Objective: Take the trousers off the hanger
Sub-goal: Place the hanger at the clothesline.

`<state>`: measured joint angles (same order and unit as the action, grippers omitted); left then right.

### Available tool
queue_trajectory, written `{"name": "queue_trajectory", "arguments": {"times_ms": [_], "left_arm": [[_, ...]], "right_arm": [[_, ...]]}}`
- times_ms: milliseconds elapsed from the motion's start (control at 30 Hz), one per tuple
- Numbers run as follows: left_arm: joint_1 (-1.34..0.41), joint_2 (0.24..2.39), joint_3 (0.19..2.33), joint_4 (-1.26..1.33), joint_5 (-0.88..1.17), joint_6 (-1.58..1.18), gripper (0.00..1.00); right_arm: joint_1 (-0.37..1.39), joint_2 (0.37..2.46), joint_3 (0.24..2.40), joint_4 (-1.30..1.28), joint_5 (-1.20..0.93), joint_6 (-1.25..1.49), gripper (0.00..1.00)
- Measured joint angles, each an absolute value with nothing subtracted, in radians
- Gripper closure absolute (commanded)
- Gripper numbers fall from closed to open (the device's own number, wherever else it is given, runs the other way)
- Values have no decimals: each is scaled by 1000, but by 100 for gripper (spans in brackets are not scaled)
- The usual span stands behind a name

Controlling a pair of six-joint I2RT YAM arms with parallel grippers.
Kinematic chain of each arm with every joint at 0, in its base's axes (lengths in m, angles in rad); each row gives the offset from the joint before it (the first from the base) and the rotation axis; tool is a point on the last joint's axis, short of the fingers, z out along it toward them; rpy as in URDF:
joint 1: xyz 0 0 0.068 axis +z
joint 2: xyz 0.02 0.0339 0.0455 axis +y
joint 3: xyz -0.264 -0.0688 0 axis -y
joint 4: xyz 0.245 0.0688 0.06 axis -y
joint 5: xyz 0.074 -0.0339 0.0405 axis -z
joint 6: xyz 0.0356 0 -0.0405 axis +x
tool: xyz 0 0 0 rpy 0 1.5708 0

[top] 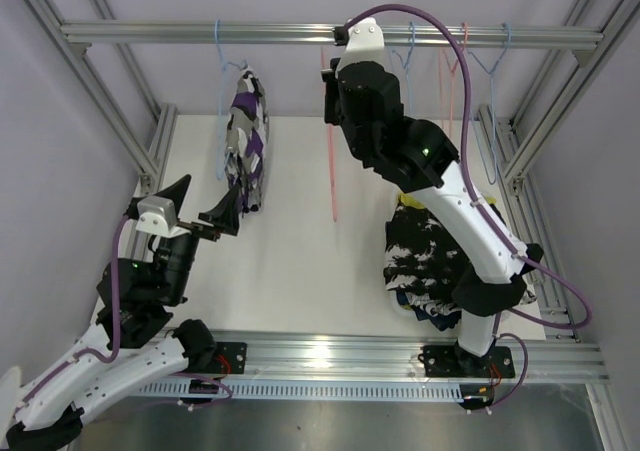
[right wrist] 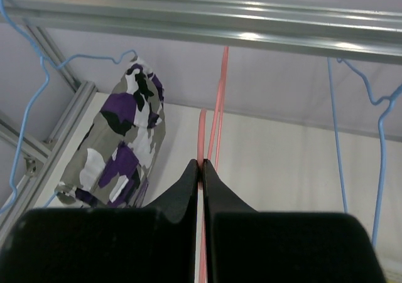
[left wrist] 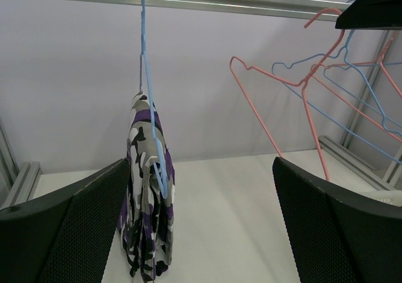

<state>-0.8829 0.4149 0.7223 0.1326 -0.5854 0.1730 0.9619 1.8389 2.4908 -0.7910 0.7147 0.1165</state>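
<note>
One pair of trousers [top: 245, 141], patterned black, white and purple, hangs folded over a blue hanger [top: 222, 61] on the top rail. It also shows in the left wrist view [left wrist: 146, 195] and the right wrist view [right wrist: 122, 145]. My left gripper [top: 200, 203] is open and empty, just in front of the trousers, with them by its left finger [left wrist: 63, 233]. My right gripper [top: 333, 96] is high up by the rail, shut on the wire of an empty pink hanger [right wrist: 217, 101]. A pile of trousers [top: 425, 256] lies on the table at the right.
The aluminium rail [top: 320, 34] runs across the top. Several empty blue and pink hangers [top: 470, 61] hang at its right end, also in the left wrist view [left wrist: 352, 88]. Frame posts stand at both back corners. The right arm reaches over the pile.
</note>
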Motion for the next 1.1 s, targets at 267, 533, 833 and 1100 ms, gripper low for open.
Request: {"name": "queue_trajectory", "arguments": {"times_ms": [267,533,833,1100], "left_arm": [[-883,410,722,133,-592,166,1],[-883,394,722,131,-591,156,1],[-883,385,722,125,-591,140,1],[-883,383,724,116,-591,131,0]], "right_arm": [[888,1864,2494,-688,629,95,100],[833,1884,2504,-597,564,78,100],[771,1910,2537,-550,506,75,100],[713,1911,2551,-509,461,79,100]]}}
